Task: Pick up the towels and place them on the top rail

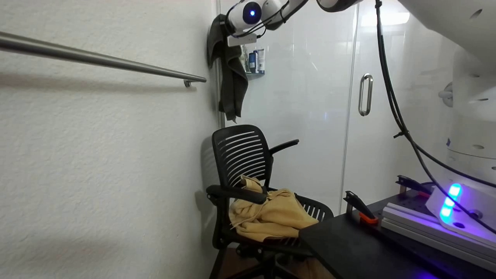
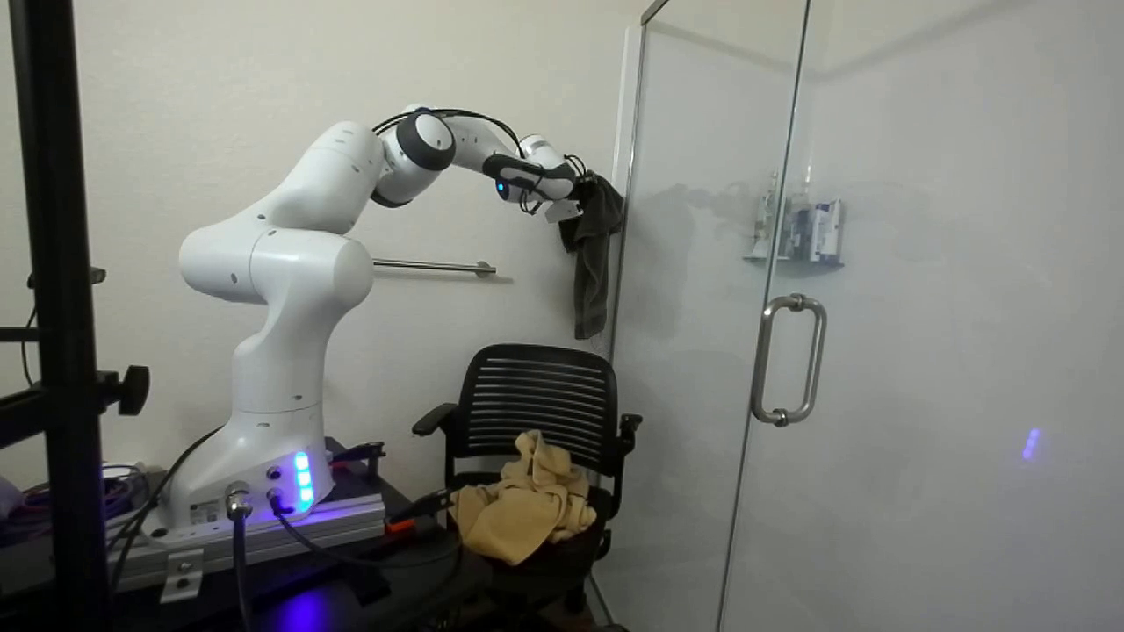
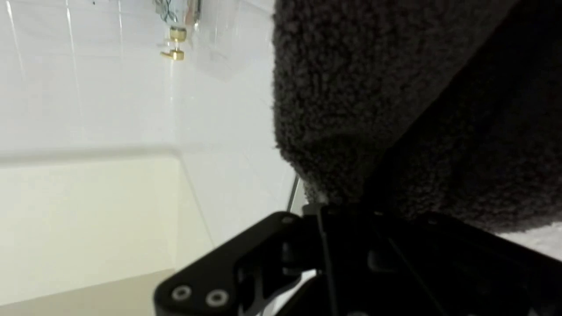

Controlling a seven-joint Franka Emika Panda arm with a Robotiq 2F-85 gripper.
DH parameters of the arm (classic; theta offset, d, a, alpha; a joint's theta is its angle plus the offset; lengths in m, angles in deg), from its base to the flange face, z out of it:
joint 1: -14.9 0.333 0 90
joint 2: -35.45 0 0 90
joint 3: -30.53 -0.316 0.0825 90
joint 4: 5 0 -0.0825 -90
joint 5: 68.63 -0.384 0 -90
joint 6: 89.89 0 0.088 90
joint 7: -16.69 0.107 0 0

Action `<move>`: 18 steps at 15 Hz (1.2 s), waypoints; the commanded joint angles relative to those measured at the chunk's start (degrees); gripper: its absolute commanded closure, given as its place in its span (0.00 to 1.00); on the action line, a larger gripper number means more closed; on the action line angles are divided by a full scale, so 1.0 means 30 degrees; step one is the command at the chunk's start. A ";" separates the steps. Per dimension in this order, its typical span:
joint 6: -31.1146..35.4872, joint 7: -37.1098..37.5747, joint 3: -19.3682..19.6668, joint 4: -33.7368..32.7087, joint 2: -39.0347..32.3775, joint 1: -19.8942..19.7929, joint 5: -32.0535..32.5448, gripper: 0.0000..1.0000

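Note:
A dark grey towel hangs from my gripper in both exterior views, in front of the wall beside the glass shower panel. In the wrist view the towel fills the upper right. My gripper is closed on it, the fingertips dark and partly hidden by cloth. A tan towel lies crumpled on the chair seat, also in an exterior view. A metal rail is fixed to the wall, lower than the gripper; it also shows behind the arm. A metal top edge runs above the glass.
A black office chair stands below the gripper, against the wall. The glass shower door has a metal handle. Bottles stand on a shelf behind the glass. The arm's base is on a black table with clamps.

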 commanded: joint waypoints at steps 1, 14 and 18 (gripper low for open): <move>-0.0212 0.4260 -0.0037 -0.1104 -0.0203 -0.0319 0.2643 0.99; 0.2493 0.7409 -1.5137 -0.4087 -0.2898 -0.8646 0.7458 0.99; 0.3613 0.7409 -1.5090 0.0883 -0.0902 -0.9791 0.7747 0.99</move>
